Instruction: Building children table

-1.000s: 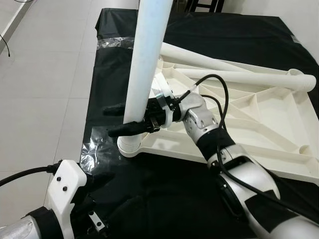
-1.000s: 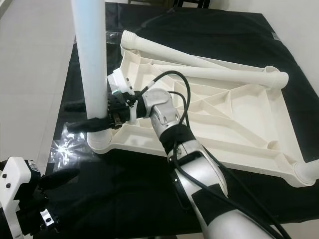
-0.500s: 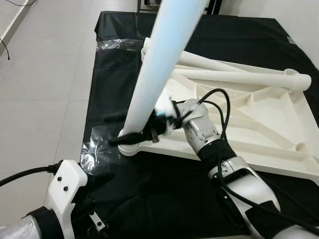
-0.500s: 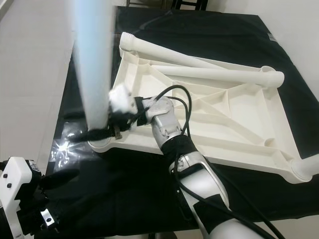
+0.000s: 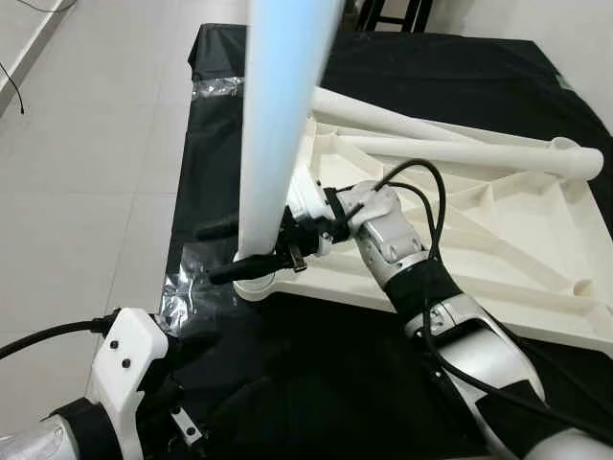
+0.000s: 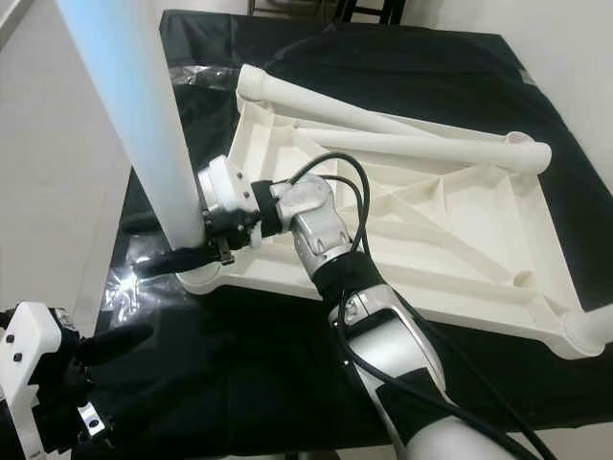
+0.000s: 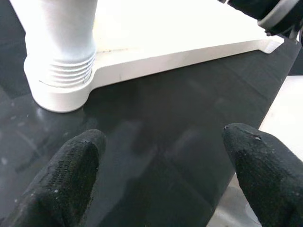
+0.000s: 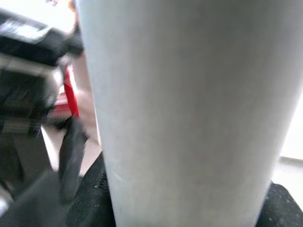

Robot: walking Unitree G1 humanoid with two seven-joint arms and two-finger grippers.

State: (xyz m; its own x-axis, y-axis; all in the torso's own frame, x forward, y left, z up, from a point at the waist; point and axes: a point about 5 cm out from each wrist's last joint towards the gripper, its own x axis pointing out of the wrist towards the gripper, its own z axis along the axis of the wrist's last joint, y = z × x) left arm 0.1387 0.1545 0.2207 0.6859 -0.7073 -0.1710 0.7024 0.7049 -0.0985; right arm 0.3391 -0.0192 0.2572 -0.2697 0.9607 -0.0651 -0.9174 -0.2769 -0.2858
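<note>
The white children's table top [image 5: 498,240] lies upside down on a black-covered table. One white leg [image 5: 273,144] stands nearly upright, its threaded end [image 7: 66,71] in the near-left corner socket [image 5: 251,286]. My right gripper [image 5: 218,252] is shut on this leg just above the socket; the leg [image 8: 189,109] sits close before the right wrist camera. Two more legs [image 5: 402,115] [image 5: 479,153] lie across the top's far side. My left gripper [image 7: 165,161] hovers open and low over the black cloth, a short way in front of the socket.
The black cloth [image 5: 316,383] covers the whole work table, whose left edge drops to a pale tiled floor [image 5: 86,144]. Crinkled clear plastic [image 5: 182,287] lies beside the socket corner. Dark furniture legs [image 5: 393,11] stand beyond the far edge.
Half a second ago the held leg leaned far to the right; now it stands close to upright again. My right gripper stayed shut on it. The left arm has not moved.
</note>
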